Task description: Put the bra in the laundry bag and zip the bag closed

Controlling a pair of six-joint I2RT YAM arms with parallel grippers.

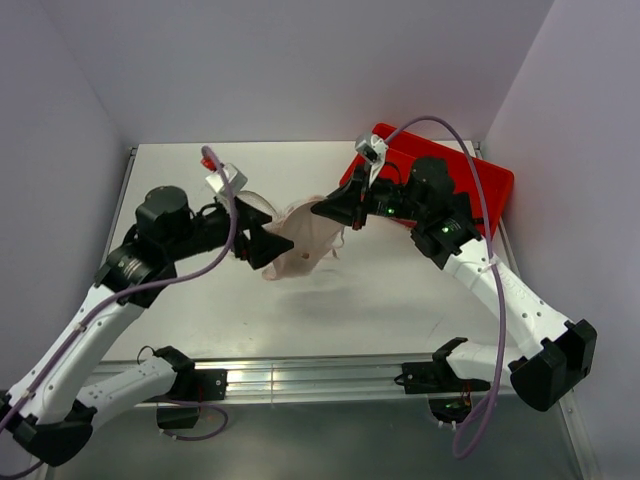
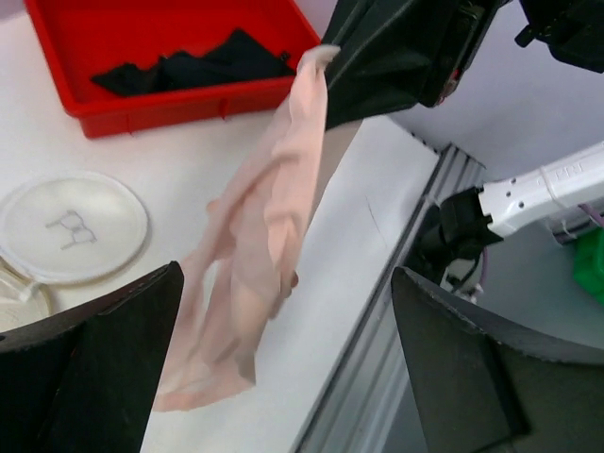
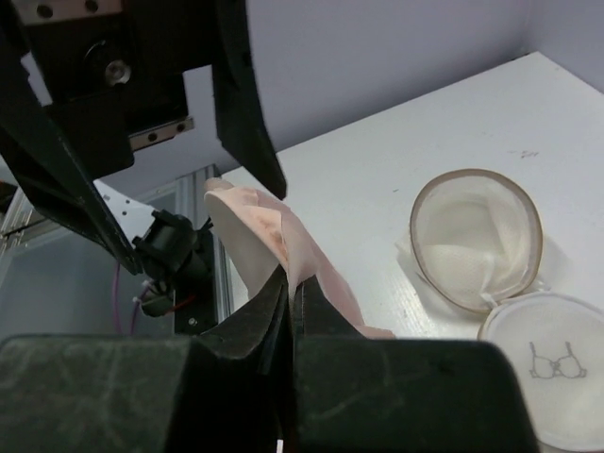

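Pink-beige bra (image 1: 305, 242), one, hangs above counter (image 1: 400, 290), pinched in closed right claw (image 1: 322, 208); left claw (image 1: 265, 235) wide beside it. One mesh laundry bag (image 3: 472, 245), unzipped, on counter. One red tray (image 2: 142, 118), dark cloth (image 2: 198, 66) inside.

bra (image 2: 260, 283): pale pink-beige, plain
laundry bag (image 3: 477, 236): whitish mesh, tan rim, grey bra-outline print
tray (image 2: 189, 106): red, upper left of frame
cloth (image 2: 198, 66) in tray: black
table (image 1: 400, 290): white

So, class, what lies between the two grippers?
The bra, hanging from the right gripper, jaws shut on it; the left gripper is open. Seen in the top view.
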